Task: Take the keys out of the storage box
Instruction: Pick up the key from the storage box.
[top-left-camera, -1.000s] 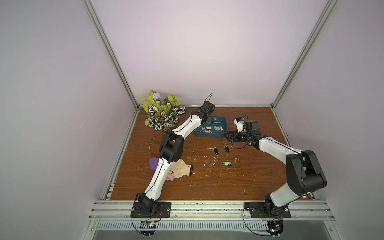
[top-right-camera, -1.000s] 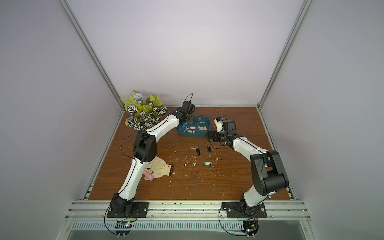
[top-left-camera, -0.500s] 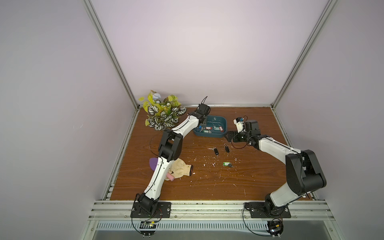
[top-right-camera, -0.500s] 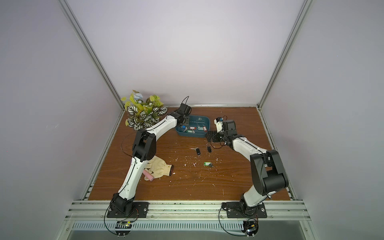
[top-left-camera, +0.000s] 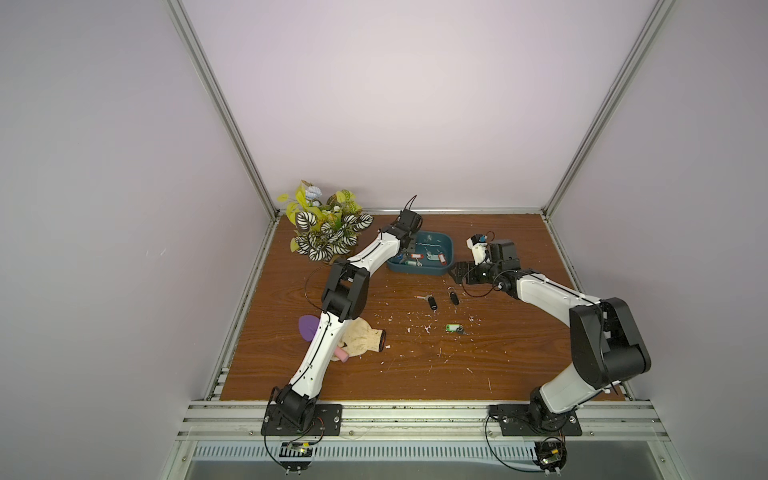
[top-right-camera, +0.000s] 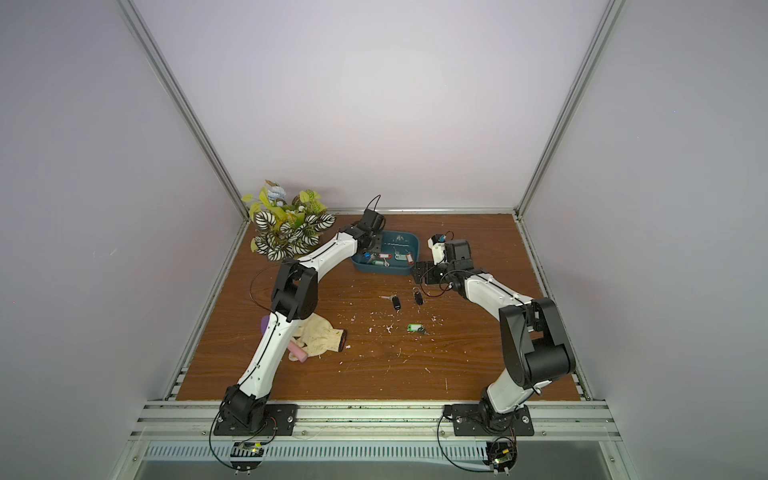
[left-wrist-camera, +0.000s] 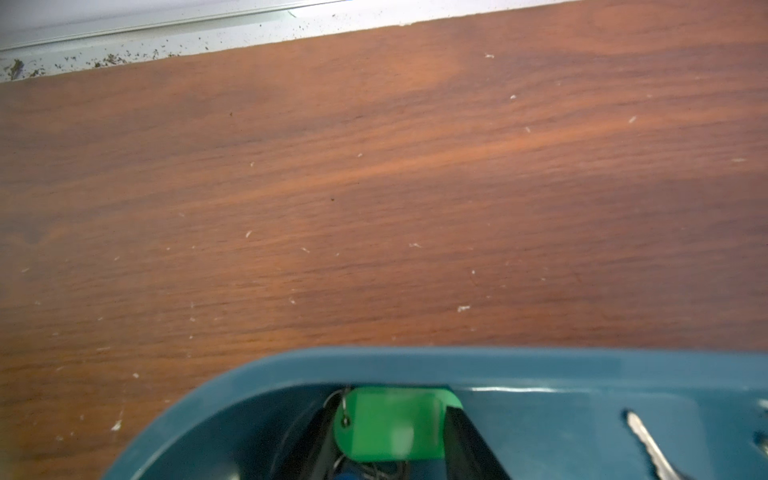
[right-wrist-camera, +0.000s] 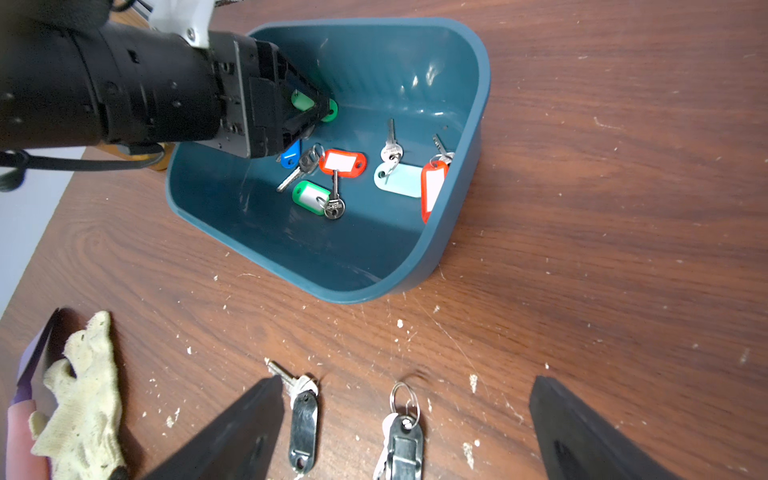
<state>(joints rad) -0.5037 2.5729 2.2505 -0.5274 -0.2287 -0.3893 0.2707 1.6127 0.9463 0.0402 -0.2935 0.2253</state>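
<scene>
The dark teal storage box (top-left-camera: 441, 242) (top-right-camera: 409, 239) sits at the back of the table. My left gripper (top-left-camera: 409, 250) (top-right-camera: 372, 250) reaches into its left end. Its jaws (left-wrist-camera: 390, 428) press both sides of a green-tagged key (left-wrist-camera: 390, 424) (right-wrist-camera: 330, 110) near the box wall (left-wrist-camera: 498, 365). Other keys lie on the box floor: blue tag (right-wrist-camera: 289, 157), red tag (right-wrist-camera: 343, 163), green tag (right-wrist-camera: 311, 197), pale teal tag (right-wrist-camera: 399, 178), and a red tag (right-wrist-camera: 432, 189) against the wall. My right gripper (right-wrist-camera: 407, 380) (top-left-camera: 457, 272) hovers open over two black-tagged keys (right-wrist-camera: 303, 419) (right-wrist-camera: 403, 444) on the table.
Another green-tagged key (top-left-camera: 453, 328) lies on the table among white flecks. A leafy plant (top-left-camera: 328, 226) stands at the back left. A cream glove (top-left-camera: 361, 340), a purple piece (top-left-camera: 308, 326) and a pink cylinder (top-left-camera: 341, 354) lie beside the left arm.
The left gripper has shifted slightly inside the box and its jaws have narrowed onto the green tag. The right arm has stayed still.
</scene>
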